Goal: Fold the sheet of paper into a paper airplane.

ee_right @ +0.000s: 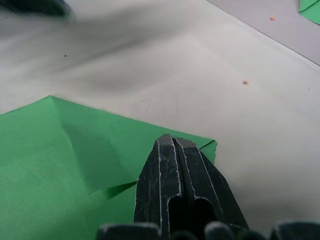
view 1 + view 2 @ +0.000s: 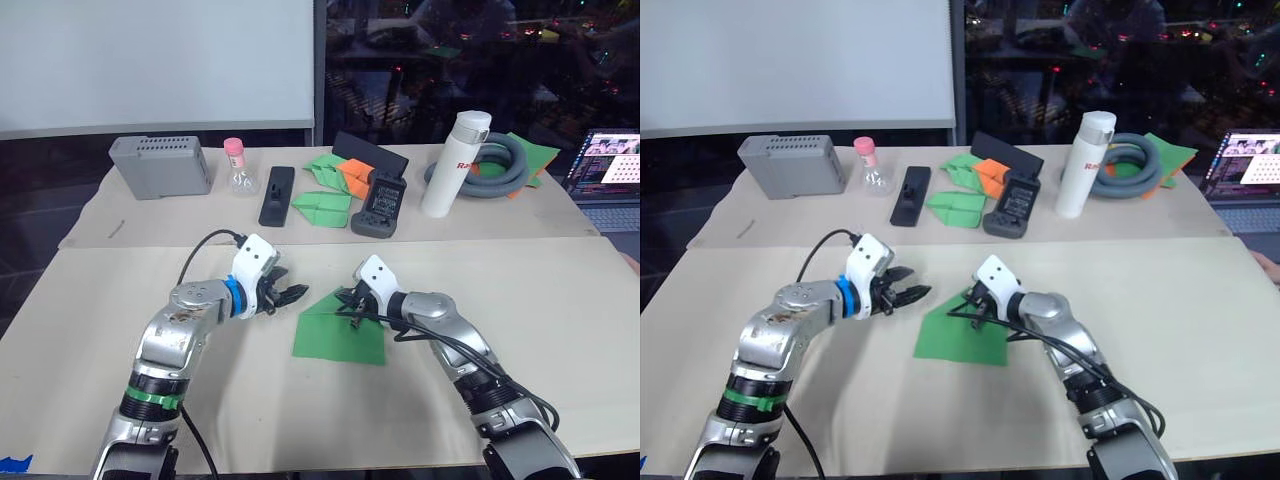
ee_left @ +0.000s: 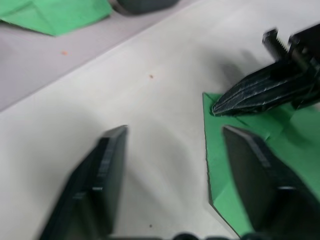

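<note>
L end effector (image 2: 293, 295) fingers spread; R end effector (image 2: 350, 304) fingers pressed together, tips down.

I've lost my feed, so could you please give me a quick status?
Left gripper open, beside thin bright green sheet of paper. Right gripper shut, pressing its far corner. Nothing in the way.

Even indoor light | dark window glare above | wrist views mostly sharp
</note>
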`<state>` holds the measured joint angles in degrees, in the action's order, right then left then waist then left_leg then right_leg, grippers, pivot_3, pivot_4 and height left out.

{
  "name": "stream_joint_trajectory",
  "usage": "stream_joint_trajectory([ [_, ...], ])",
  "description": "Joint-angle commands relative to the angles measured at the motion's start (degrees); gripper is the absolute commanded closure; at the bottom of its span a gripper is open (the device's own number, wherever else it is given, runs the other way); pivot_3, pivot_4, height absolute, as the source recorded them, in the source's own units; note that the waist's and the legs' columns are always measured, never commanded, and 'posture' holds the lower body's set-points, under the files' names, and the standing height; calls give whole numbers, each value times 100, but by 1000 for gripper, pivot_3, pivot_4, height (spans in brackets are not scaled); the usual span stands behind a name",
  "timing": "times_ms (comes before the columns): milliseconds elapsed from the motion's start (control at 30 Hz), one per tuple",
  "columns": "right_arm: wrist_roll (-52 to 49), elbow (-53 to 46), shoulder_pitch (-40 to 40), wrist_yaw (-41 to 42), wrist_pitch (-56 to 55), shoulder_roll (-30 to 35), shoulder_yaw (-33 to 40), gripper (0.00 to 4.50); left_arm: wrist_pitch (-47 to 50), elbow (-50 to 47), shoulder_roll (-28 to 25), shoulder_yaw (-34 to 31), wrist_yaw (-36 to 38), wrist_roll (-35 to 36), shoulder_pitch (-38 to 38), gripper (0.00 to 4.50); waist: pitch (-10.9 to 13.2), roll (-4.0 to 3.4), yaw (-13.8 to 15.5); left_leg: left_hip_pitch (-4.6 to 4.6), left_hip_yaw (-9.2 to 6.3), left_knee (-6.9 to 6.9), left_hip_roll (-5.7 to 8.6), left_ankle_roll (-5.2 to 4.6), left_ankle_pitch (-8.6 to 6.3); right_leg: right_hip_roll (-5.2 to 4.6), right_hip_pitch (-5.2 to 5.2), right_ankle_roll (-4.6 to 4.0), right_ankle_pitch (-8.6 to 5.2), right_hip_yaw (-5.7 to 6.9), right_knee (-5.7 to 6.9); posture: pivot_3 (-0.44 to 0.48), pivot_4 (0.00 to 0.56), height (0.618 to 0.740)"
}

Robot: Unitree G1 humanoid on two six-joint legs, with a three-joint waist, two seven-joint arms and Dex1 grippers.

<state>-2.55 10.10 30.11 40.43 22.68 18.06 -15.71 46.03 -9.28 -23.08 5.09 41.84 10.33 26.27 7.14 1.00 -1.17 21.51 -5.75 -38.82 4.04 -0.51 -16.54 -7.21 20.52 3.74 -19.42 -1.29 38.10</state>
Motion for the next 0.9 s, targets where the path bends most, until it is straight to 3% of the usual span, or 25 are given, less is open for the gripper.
stream_joint_trajectory([
  [33, 173, 219, -75, -56, 28, -49, -158, 4500, -384, 316, 164, 396, -70, -109, 136, 2915, 0, 0, -1, 0, 0, 0, 0, 0, 0, 0, 0, 0, 0, 0, 0, 0, 150, 740],
  [200, 203, 191, -126, -113, 37, -61, -142, 4500, -513, 906, 495, 553, -300, -122, 134, 4452, 0, 0, -18, 0, 0, 1, -1, 2, 1, 1, 3, 0, 0, 0, 2, 0, 150, 740],
  [367, 203, 79, -191, -155, 82, -66, -99, 4500, -445, 1123, 499, 655, -364, -146, -64, 4452, -1, -1, -14, -4, 0, -1, -1, 2, 1, 0, -2, 0, 0, -1, 3, 0, 150, 740],
  [600, 89, -105, -338, -186, 3, -219, -45, 4500, -24, 594, 188, 718, -301, -39, -605, 4452, -4, -5, -15, -25, 0, 9, -1, 1, 0, 0, -17, 0, 0, -5, 1, 0, 150, 740],
  [900, 359, 164, -212, -300, 1, -526, -345, 4500, 113, 382, 83, 670, -303, 133, -675, 4452, -5, -6, -75, -38, 0, 20, -1, 1, 0, 11, -13, 0, 0, -34, 1, 0, 150, 740],
])
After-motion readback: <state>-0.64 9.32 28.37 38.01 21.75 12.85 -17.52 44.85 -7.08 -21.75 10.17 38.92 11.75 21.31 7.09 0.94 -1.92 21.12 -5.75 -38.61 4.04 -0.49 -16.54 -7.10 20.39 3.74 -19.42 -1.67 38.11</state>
